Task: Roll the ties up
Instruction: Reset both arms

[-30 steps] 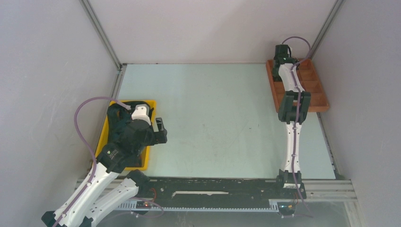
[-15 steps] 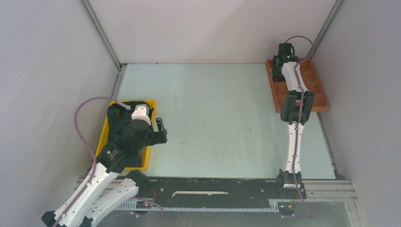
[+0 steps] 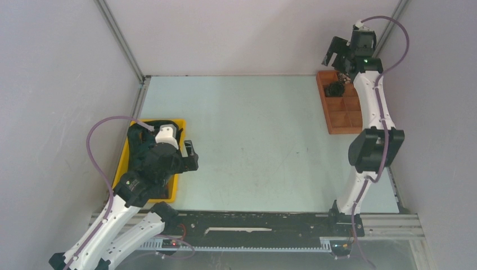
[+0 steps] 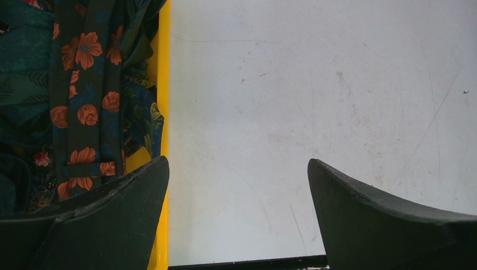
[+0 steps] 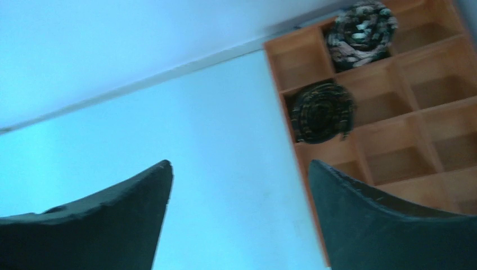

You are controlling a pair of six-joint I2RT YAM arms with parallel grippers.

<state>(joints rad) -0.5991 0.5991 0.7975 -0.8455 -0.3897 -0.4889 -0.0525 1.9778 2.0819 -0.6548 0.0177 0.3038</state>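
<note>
yellow bin [image 4: 163,84] partly behind left gripper [image 4: 237,185]

- Flat dark green fabric neckties with orange flowers [image 4: 84,107] lie heaped and unrolled in a yellow tray [image 4: 163,84], upper left of the left wrist view.
- A tight dark coil speckled orange-brown [image 5: 323,112] sits in one compartment of a wooden grid box [image 5: 394,79], upper right of the right wrist view.
- A paler black-and-cream speckled coil [image 5: 360,25] fills the diagonally neighbouring compartment, at the top edge.

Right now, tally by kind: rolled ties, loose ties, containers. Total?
Rolled dark patterned fabric tie coils: 2, in separate compartments of the brown wooden compartment box
Containers: 2 (that box, plus the yellow plastic tray)
Loose floral fabric ties: heaped in the tray, cannot count
Total countable: 4
</note>
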